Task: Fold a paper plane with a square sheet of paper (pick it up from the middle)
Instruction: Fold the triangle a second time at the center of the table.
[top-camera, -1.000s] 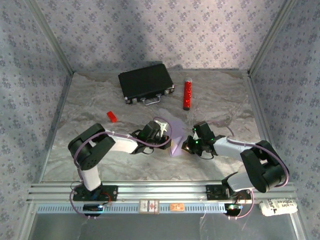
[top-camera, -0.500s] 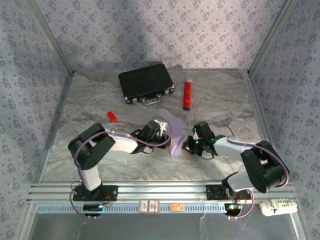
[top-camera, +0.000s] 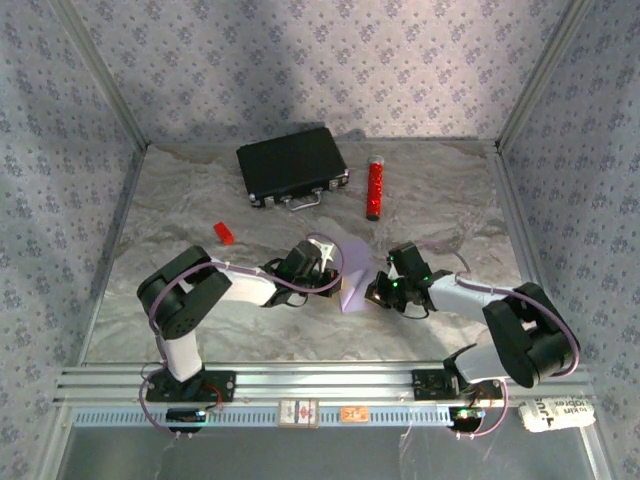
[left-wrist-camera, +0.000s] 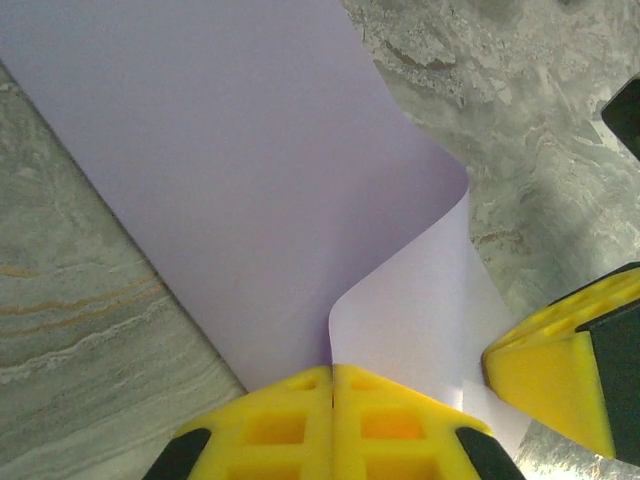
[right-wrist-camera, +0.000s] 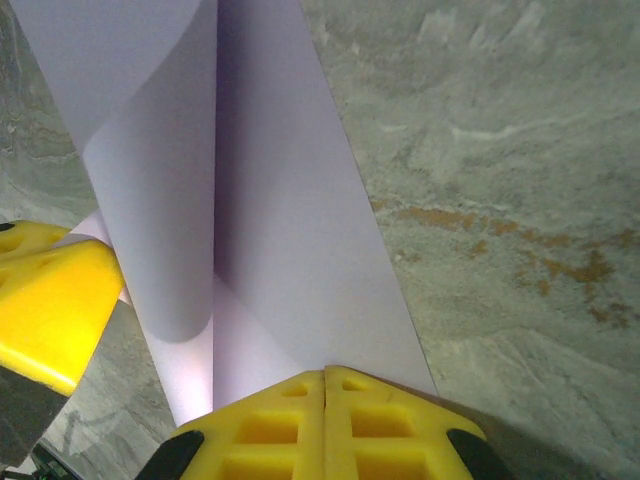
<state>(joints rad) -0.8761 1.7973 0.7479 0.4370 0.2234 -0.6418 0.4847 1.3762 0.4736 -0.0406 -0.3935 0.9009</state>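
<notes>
The square sheet of paper (top-camera: 352, 272) was in the middle of the table (top-camera: 200, 200), partly lifted and curled between the two arms. It was well this side of the black case (top-camera: 292, 167), the red cylinder (top-camera: 375, 190) and the small red block (top-camera: 223, 233). The left gripper (left-wrist-camera: 332, 372) had its yellow fingers clenched on one edge of the sheet, with no gap between them. The right gripper (right-wrist-camera: 325, 375) was pinched just as tight on the near edge from the other side. The two sets of fingertips were just beside each other. Between them the lilac paper rolled over on itself in a soft loop, with no sharp crease that I could see.

To my eye this was the first fold, one half being brought over the other before any nose was shaped. The next move seemed to call for lining up the lifted edge with the one lying on the table. Then the loop would need pressing flat into a clean crease, without the thin sheet slipping out or crumpling.
</notes>
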